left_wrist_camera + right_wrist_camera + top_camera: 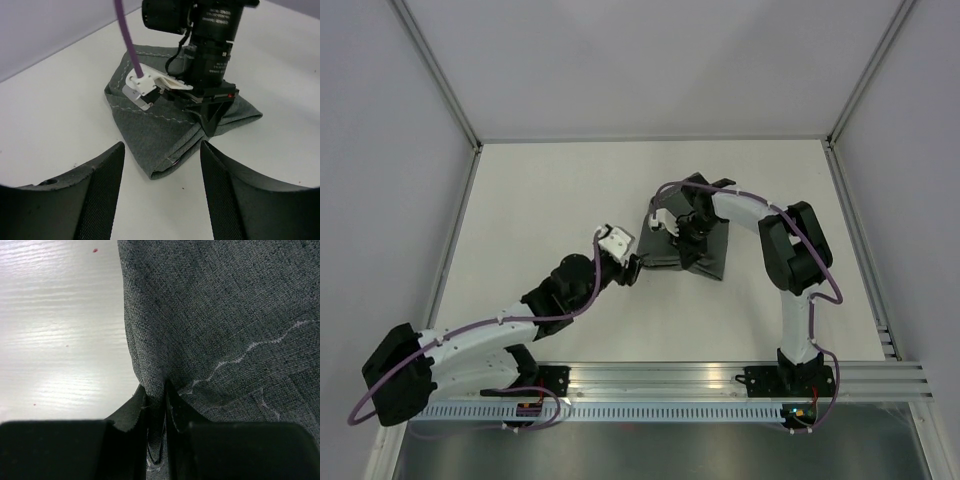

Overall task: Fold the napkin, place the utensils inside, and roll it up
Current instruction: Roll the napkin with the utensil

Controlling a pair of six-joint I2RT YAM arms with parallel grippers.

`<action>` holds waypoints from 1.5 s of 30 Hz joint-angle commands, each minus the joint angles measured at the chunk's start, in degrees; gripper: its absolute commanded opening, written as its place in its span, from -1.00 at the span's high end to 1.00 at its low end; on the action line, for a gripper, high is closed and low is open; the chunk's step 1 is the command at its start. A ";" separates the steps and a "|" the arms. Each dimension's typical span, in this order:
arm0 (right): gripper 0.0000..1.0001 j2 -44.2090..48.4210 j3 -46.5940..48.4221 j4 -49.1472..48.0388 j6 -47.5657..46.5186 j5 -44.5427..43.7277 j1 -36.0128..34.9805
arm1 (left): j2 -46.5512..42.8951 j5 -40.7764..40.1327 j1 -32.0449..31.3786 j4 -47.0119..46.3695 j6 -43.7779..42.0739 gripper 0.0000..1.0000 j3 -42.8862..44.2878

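Observation:
The dark grey napkin (708,256) lies folded into a bundle right of the table's middle, its pale stitching showing in the left wrist view (150,132). The utensils are wrapped inside. Only a small metal glint (173,161) peeks from the bundle's near open end. My right gripper (682,243) points down onto the bundle, shut on a pinched fold of the napkin (225,315) between its fingertips (156,405). Just short of the bundle's left end hovers my left gripper (632,268), open with bare table between its fingers (107,190).
The white table (540,200) is walled by pale panels on three sides, with a metal rail along the near edge (720,380). The right arm's purple cable (127,40) and white wrist camera (145,89) hang over the napkin.

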State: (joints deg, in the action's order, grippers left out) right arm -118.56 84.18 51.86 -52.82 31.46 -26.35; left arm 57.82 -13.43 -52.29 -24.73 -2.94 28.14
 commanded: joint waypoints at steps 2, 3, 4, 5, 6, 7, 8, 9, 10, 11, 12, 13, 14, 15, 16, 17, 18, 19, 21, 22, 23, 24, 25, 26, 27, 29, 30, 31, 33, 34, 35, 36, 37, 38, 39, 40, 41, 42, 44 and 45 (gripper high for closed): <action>0.92 -6.33 -1.83 11.95 -4.84 -0.97 1.38 | 5.89 -0.98 -5.17 -5.51 -12.25 -0.42 0.77; 0.92 -6.59 -1.57 12.39 -5.19 -0.79 1.47 | 7.12 -0.98 -5.97 -5.24 -13.57 -0.44 1.21; 0.92 -6.77 -1.39 13.18 -5.71 -0.70 1.74 | 8.52 -1.33 -6.94 -4.89 -14.89 -0.46 1.65; 0.92 -6.94 -0.95 13.44 -5.89 -0.44 1.83 | 10.71 -1.51 -8.60 -4.63 -17.51 -0.51 2.35; 0.92 -7.21 -0.86 13.62 -5.98 -0.35 2.18 | 11.95 -1.25 -9.14 -4.54 -18.67 -0.53 2.62; 0.92 -7.38 -0.77 13.97 -6.24 -0.35 2.35 | 13.01 -0.29 -9.66 -4.28 -19.90 -0.54 2.88; 0.92 -7.38 -0.69 14.06 -6.25 -0.35 2.62 | 14.93 0.33 -10.45 -5.14 -22.00 -0.55 2.80; 0.92 -7.47 -0.69 14.06 -6.33 -0.35 2.79 | 15.56 1.38 -10.72 -5.67 -23.07 -0.55 2.62; 0.92 -7.65 -0.69 14.15 -6.42 -0.35 2.88 | 16.26 3.22 -10.90 -7.07 -24.03 -0.56 2.36; 0.92 -7.82 -0.60 14.15 -6.42 -0.44 2.97 | 18.10 3.67 -10.90 -9.09 -25.26 -0.58 2.10; 0.92 -7.82 -0.51 14.15 -6.42 -0.52 3.06 | 19.07 4.20 -10.90 -9.63 -25.88 -0.59 2.27; 0.92 -7.91 -0.60 14.06 -6.33 -0.53 2.97 | 20.21 6.03 -10.90 -9.81 -26.76 -0.60 2.44; 0.92 -8.00 -0.51 14.06 -6.33 -0.53 3.06 | 21.27 6.92 -10.99 -9.98 -28.25 -0.61 3.40; 0.92 -8.09 -0.51 14.06 -6.42 -0.61 3.06 | 23.54 7.62 -11.08 -10.07 -28.87 -0.62 4.02; 0.92 -8.17 -0.51 14.15 -6.42 -0.70 3.14 | 24.52 8.85 -11.16 -10.07 -30.27 -0.63 5.07; 0.92 -8.18 -0.51 14.06 -6.42 -0.70 3.15 | 25.66 9.38 -11.43 -10.16 -31.07 -0.63 5.52; 0.92 -8.09 -0.51 14.06 -6.42 -0.79 3.23 | 28.02 9.56 -11.51 -10.51 -31.77 -0.63 6.04; 0.92 -8.26 -0.42 14.06 -6.42 -0.79 3.23 | 29.09 10.09 -11.60 -10.69 -33.00 -0.63 7.09; 0.92 -8.35 -0.33 13.98 -6.42 -0.79 3.32 | 31.29 10.79 -11.78 -11.13 -34.32 -0.64 7.80; 0.92 -8.35 -0.33 13.80 -6.33 -0.79 3.41 | 33.30 10.79 -11.87 -12.52 -35.80 -0.66 8.15; 0.92 -8.61 -0.25 13.80 -6.33 -0.79 3.41 | 34.19 10.88 -11.87 -12.71 -36.25 -0.66 8.51; 0.92 -8.61 -0.16 13.80 -6.33 -0.79 3.58 | 35.07 10.88 -11.78 -12.88 -36.69 -0.67 8.86; 0.92 -8.70 0.02 13.80 -6.33 -0.79 3.58 | 36.99 11.14 -11.87 -13.15 -37.74 -0.67 9.73; 0.92 -8.88 0.02 13.80 -6.33 -0.79 3.67 | 37.79 11.41 -11.87 -13.15 -37.93 -0.67 10.18; 0.92 -8.97 0.02 13.80 -6.33 -0.79 3.59 | 38.76 11.84 -11.87 -13.06 -38.28 -0.67 10.70; 0.92 -9.14 0.19 13.80 -6.33 -0.88 3.67 | 41.31 11.67 -11.78 -13.24 -39.60 -0.68 12.11; 0.92 -9.14 0.19 13.80 -6.33 -0.88 3.67 | 42.19 11.50 -11.78 -13.24 -40.03 -0.68 12.55; 0.92 -9.23 0.19 13.71 -6.33 -0.96 3.67 | 42.81 11.41 -11.69 -13.76 -41.26 -0.68 13.16; 0.92 -9.23 0.02 13.71 -6.25 -0.97 3.76 | 45.00 10.19 -11.60 -15.25 -42.14 -0.68 13.61; 0.92 -9.23 0.02 13.71 -6.25 -0.97 3.76 | 45.88 9.74 -11.52 -16.22 -43.11 -0.68 14.04; 0.92 -9.23 0.02 13.62 -6.25 -0.97 3.85 | 46.93 9.65 -11.52 -16.75 -43.55 -0.68 14.22; 0.92 -9.32 -0.07 13.54 -6.16 -0.97 3.85 | 47.47 9.30 -11.52 -17.19 -43.82 -0.68 14.48; 0.92 -9.32 -0.07 13.62 -6.16 -0.97 3.94 | 47.82 9.30 -11.43 -17.19 -43.99 -0.68 14.66; 0.92 -9.40 -0.07 13.54 -6.16 -1.05 3.85 | 48.78 9.21 -11.43 -16.32 -44.25 -0.68 15.01; 0.92 -9.32 -0.24 13.54 -6.16 -1.05 3.94 | 49.14 9.13 -11.43 -15.70 -44.69 -0.68 15.62; 0.92 -9.32 -0.25 13.62 -6.16 -1.05 4.02 | 49.40 9.21 -11.43 -15.18 -44.78 -0.66 15.63; 0.92 -9.40 -0.25 13.62 -6.16 -1.05 4.02 | 49.58 9.47 -11.43 -14.21 -44.78 -0.64 15.72; 0.92 -9.32 -0.25 13.62 -6.16 -1.14 4.02 | 49.75 9.74 -11.43 -13.07 -44.78 -0.62 16.06; 0.92 -9.23 -0.16 13.54 -6.16 -1.05 4.29 | 49.93 10.00 -11.43 -11.14 -44.52 -0.51 16.59; 0.92 -9.23 0.10 13.54 -6.16 -1.05 4.37 | 50.02 10.26 -11.34 -9.13 -44.09 -0.39 17.03</action>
State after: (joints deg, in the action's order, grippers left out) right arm -123.70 86.08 69.04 -55.94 37.98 -22.26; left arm 106.41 -4.58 -63.70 -37.56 -44.36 43.07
